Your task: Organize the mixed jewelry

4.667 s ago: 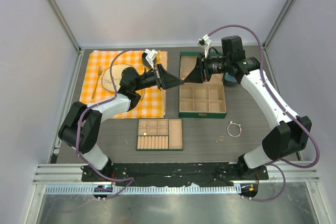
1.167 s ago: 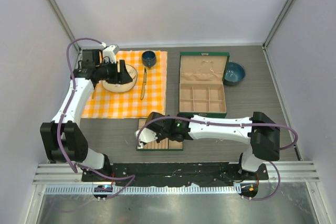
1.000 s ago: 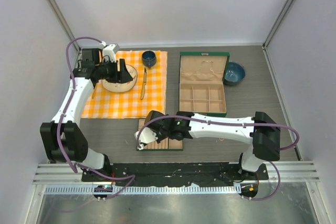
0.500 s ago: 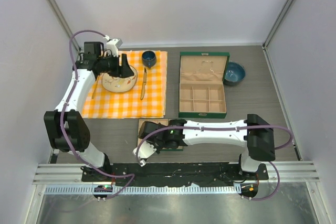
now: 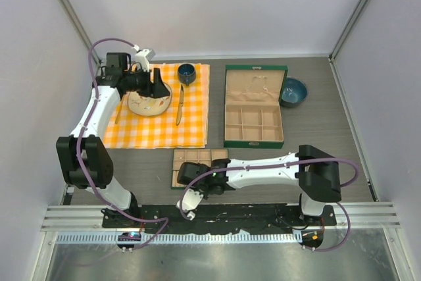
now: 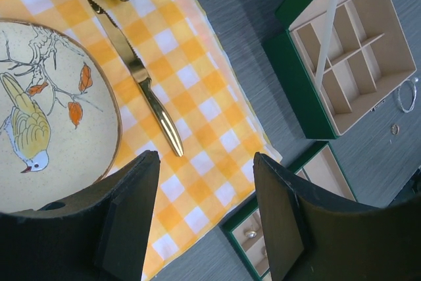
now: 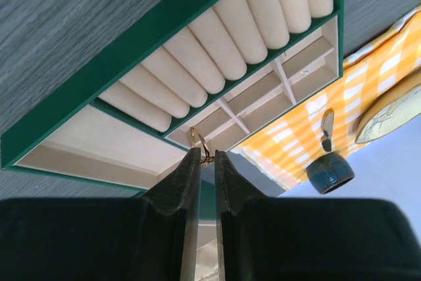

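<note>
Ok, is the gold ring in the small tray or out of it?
Out. The right gripper pinches the gold ring at its fingertips, clear of the small tray.

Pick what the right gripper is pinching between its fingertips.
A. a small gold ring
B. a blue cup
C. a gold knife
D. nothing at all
A: in the right wrist view, a small gold ring sticks up from between the almost-closed fingers of the right gripper.
</note>
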Robot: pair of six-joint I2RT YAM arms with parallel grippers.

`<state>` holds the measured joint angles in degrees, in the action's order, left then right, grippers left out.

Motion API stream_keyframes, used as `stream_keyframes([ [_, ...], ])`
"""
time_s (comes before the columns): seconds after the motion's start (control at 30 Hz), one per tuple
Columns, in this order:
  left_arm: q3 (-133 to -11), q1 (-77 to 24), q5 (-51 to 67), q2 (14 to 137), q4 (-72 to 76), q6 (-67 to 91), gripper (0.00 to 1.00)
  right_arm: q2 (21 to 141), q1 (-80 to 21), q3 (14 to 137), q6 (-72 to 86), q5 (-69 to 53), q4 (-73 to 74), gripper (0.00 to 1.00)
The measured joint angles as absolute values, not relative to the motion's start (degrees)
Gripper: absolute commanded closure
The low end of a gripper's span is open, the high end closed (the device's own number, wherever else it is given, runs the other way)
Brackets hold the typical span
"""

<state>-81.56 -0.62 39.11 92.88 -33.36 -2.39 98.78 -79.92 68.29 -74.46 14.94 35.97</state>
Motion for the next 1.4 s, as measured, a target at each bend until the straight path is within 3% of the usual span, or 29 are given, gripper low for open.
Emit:
stream_keyframes([
  [1.4, -81.6, 2.7, 42.7, 92.9, -32.8, -1.5, 0.37, 101.8, -79.9, 63.9, -83.9, 14.9, 29.8, 0.95],
])
